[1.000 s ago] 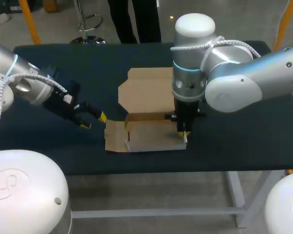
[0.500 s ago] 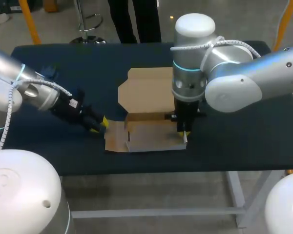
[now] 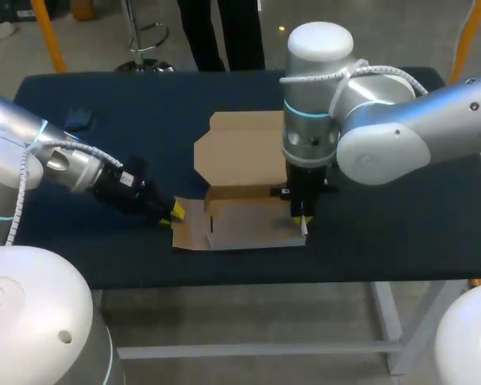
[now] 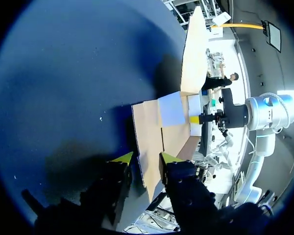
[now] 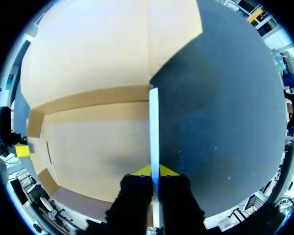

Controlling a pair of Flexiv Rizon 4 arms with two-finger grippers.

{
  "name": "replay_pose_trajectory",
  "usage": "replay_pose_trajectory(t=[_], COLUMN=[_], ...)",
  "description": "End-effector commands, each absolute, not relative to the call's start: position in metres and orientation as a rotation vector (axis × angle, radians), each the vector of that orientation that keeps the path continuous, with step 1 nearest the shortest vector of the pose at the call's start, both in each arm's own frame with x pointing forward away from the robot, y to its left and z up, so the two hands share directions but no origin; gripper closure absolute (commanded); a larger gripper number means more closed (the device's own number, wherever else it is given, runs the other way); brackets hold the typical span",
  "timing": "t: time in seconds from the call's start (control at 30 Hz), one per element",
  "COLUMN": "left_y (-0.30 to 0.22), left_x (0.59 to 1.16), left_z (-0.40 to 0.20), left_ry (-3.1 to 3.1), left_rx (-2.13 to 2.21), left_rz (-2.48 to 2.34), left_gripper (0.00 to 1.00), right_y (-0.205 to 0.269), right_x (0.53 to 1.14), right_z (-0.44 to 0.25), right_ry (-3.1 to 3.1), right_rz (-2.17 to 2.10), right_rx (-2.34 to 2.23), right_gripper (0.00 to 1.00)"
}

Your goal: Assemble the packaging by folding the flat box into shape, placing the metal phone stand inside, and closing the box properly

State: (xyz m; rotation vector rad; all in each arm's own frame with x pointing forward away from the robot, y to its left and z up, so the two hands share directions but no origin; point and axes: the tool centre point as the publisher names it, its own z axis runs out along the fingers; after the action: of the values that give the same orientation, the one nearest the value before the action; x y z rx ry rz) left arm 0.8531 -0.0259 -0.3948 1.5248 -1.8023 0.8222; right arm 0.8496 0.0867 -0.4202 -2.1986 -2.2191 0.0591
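Two robot arms are hanging over one dark blue table [image 3: 401, 233]. One half-folded brown cardboard box [image 3: 252, 228] is lying near the table's front edge, around the middle, its one big lid panel [image 3: 244, 148] standing open behind it toward the far side.

The left arm [image 3: 40, 160] is coming in low from the left, forearm slanting down to the tabletop. The left gripper [image 3: 175, 212] is sitting at the outer edge of the box's flat left flap [image 3: 188, 228]. In the left wrist view its two yellow tips are standing narrowly apart with the flap's corner lying in the gap, not squeezed.

The right arm [image 3: 369, 120] is coming in from the right and bending at the elbow, its wrist pointing straight down. The right gripper [image 3: 303, 220] is pinching the box's upright right side wall [image 5: 154, 127], one yellow tip on each face, nearly closed.

One small dark object [image 3: 78, 120] is lying well apart at the far left, too dim to identify.
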Motion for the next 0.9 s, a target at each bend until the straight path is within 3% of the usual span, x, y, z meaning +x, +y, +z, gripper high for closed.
replay_pose_trajectory(t=[0.03,0.9], left_y=[-0.034,-0.082], left_x=[0.853,0.863], left_z=[-0.388,-0.347], left_ry=[-1.82,-2.02], left_rx=[1.577,1.922], left_rz=[0.794,0.465], left_gripper=[0.98,1.0], right_y=[0.087,0.087], right_x=[0.85,0.85], right_z=[-0.42,-0.42], right_ry=[-2.22,-2.22], right_rz=[0.064,0.064], right_rx=[-2.197,-2.197], right_gripper=[1.0,1.0])
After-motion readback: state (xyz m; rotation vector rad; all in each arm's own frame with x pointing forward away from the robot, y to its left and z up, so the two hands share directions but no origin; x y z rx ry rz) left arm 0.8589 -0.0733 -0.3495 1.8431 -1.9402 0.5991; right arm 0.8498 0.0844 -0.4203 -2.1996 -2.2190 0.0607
